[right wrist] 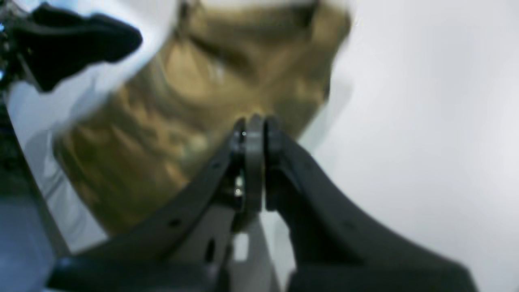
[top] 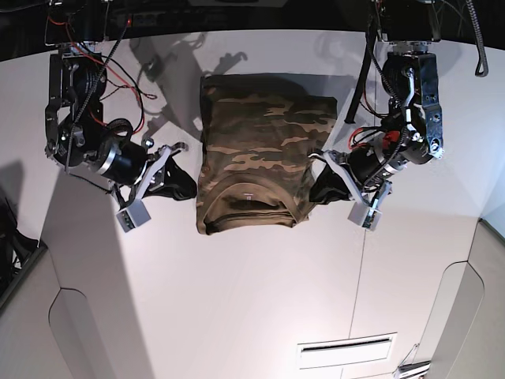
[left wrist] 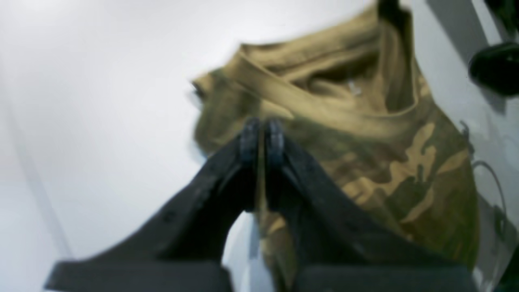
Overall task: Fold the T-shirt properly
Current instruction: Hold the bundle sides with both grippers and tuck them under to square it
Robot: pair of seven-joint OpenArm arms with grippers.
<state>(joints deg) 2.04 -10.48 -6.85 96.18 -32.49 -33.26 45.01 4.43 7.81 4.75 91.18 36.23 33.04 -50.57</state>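
The camouflage T-shirt [top: 260, 150] lies folded into a narrow rectangle on the white table [top: 237, 300], its collar end towards the front. My left gripper [top: 317, 192] is at the shirt's right edge near the collar. In the left wrist view the gripper [left wrist: 262, 140] is shut with nothing between its fingers. My right gripper [top: 192, 189] is at the shirt's left edge. In the right wrist view the gripper [right wrist: 254, 134] is shut on nothing, above the blurred T-shirt [right wrist: 194, 105].
Cables and arm mounts stand along the table's back edge [top: 252, 31]. A slot [top: 346, 346] is cut in the table at the front right. The other arm shows as a dark shape in each wrist view [left wrist: 494, 69] [right wrist: 73, 36].
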